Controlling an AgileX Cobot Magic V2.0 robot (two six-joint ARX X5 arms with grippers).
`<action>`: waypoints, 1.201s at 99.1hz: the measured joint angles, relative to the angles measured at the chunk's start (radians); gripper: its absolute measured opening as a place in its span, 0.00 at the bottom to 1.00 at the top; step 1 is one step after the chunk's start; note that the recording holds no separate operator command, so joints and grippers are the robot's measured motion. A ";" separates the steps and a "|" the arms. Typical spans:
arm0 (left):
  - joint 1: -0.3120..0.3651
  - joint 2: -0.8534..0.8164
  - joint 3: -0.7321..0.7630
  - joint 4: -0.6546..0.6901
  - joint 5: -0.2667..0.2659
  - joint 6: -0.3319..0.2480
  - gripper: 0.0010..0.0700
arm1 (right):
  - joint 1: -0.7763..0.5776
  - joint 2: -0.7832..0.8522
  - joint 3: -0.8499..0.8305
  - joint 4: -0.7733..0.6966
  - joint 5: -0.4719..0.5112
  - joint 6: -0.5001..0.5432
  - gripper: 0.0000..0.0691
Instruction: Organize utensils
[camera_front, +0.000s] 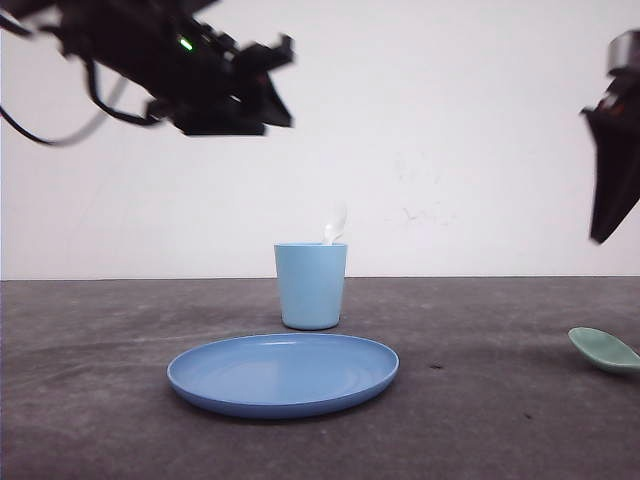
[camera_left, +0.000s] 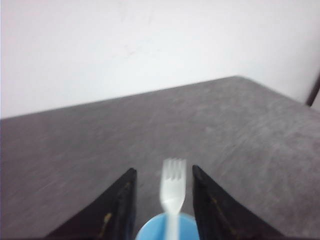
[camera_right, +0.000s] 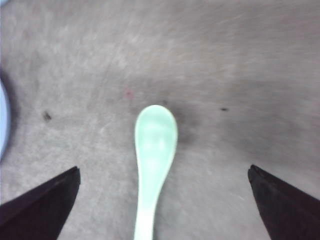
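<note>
The white fork stands handle-down in the light blue cup, only its tines poking above the rim. My left gripper hangs high above and left of the cup. In the left wrist view the fork rises from the cup between the spread fingers of the left gripper, touching neither. The mint-green spoon lies on the table at the far right. My right gripper hovers above it. Its wrist view shows the spoon lying between the wide-open fingers of the right gripper.
A round blue plate lies in front of the cup, near the table's middle; its edge shows in the right wrist view. The table is dark grey felt, with a white wall behind it.
</note>
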 joint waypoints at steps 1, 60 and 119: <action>0.006 -0.015 0.000 -0.021 0.000 0.000 0.27 | 0.003 0.005 0.000 0.002 0.000 0.000 0.98; 0.342 -0.378 0.000 -0.692 -0.002 0.000 0.27 | 0.109 0.242 0.000 0.157 0.002 0.008 0.90; 0.404 -0.419 0.000 -0.854 -0.002 0.000 0.27 | 0.180 0.310 0.000 0.199 0.101 0.024 0.21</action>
